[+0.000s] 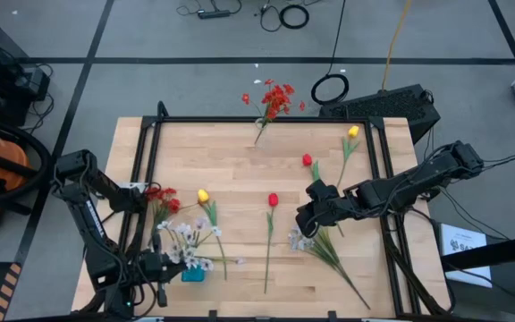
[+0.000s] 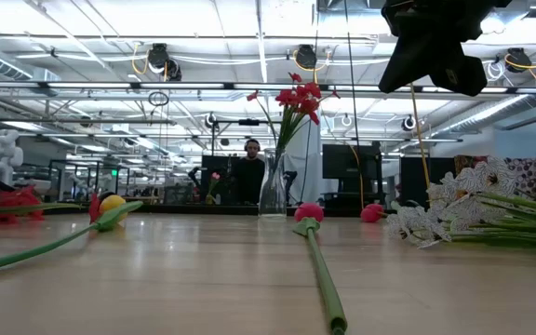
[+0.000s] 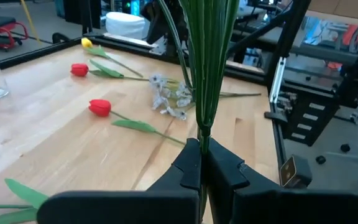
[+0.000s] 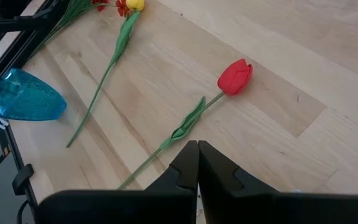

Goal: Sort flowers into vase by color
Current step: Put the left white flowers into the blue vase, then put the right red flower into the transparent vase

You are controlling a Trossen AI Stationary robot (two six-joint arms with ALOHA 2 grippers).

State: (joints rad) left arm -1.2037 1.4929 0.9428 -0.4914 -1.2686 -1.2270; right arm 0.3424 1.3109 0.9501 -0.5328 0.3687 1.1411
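My left gripper (image 1: 162,266) is at the table's near left corner, shut on a spray of small white blossoms (image 1: 184,240), right beside a blue vase (image 1: 192,274). My right gripper (image 1: 304,224) hangs shut and empty above the table's right half, over a second white spray (image 1: 318,245) that lies flat. A clear vase (image 1: 261,132) at the far edge holds a red cluster (image 1: 277,98). Flat on the wood lie red tulips (image 1: 273,200) (image 1: 308,161), yellow tulips (image 1: 203,195) (image 1: 353,132) and a red cluster (image 1: 161,197). My left gripper pinches the spray's bundle of green stems (image 3: 202,127) between its two fingers (image 3: 225,171). The fingers lie across the stems and come in nearly level from the table's left side. The stems rise straight out of the hold; the blossom end is outside the wrist view.
A black frame rail (image 1: 146,170) runs along the table's left edge beside my left arm, and another (image 1: 392,179) along the right edge. The middle of the tabletop between the lying flowers is bare wood. A person (image 2: 251,177) stands in the room beyond the far edge.
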